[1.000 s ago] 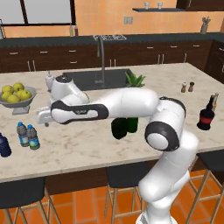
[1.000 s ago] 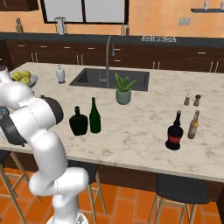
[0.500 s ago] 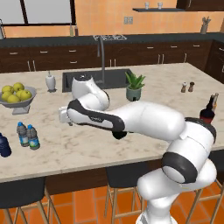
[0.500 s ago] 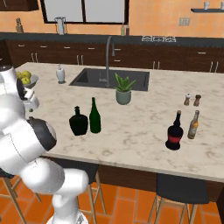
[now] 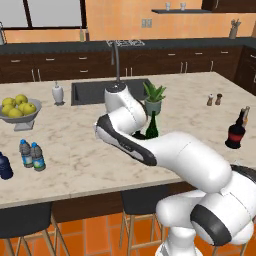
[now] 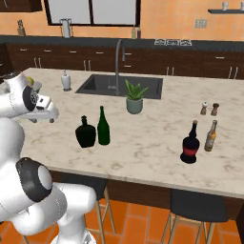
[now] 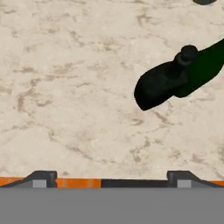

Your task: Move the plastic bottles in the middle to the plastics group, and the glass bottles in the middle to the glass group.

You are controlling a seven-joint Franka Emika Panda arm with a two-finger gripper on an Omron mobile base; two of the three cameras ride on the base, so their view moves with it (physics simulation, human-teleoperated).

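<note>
On pale marble island counter (image 6: 157, 143), sink (image 6: 119, 86), dark cabinets (image 6: 200, 64)

This is a home kitchen: a marble table (image 6: 143, 147) with a sink (image 6: 119, 86) and faucet (image 6: 117, 62) at upper centre, dark cabinets (image 6: 95, 59) behind, stools (image 6: 198, 207) at bottom.
</note>
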